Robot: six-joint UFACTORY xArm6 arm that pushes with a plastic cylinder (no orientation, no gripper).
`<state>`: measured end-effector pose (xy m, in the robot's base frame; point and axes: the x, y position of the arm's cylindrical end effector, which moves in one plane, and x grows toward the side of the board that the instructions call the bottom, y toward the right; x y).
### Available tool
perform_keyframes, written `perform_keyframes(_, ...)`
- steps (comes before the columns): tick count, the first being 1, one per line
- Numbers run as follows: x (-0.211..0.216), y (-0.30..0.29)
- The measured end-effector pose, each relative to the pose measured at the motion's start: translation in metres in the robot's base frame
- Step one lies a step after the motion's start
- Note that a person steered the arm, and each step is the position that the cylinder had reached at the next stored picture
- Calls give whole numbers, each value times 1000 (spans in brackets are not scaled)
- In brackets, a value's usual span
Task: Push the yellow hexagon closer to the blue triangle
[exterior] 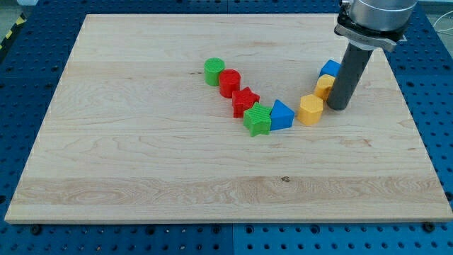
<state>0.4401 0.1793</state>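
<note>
The yellow hexagon (311,109) sits on the wooden board right of centre. The blue triangle (281,115) lies just to its left, a small gap apart or nearly touching. My tip (337,107) rests on the board just right of the yellow hexagon, close to it or touching it. The dark rod rises from there to the arm at the view's top right.
A green star (258,120) touches the blue triangle's left side. A red star (245,101), a red cylinder (229,83) and a green cylinder (214,71) run up to the left. A second yellow block (324,86) and a blue block (330,69) sit behind the rod.
</note>
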Motion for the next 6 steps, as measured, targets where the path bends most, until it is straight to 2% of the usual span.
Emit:
perform_keyframes(3, 20, -1)
perform_keyframes(6, 20, -34)
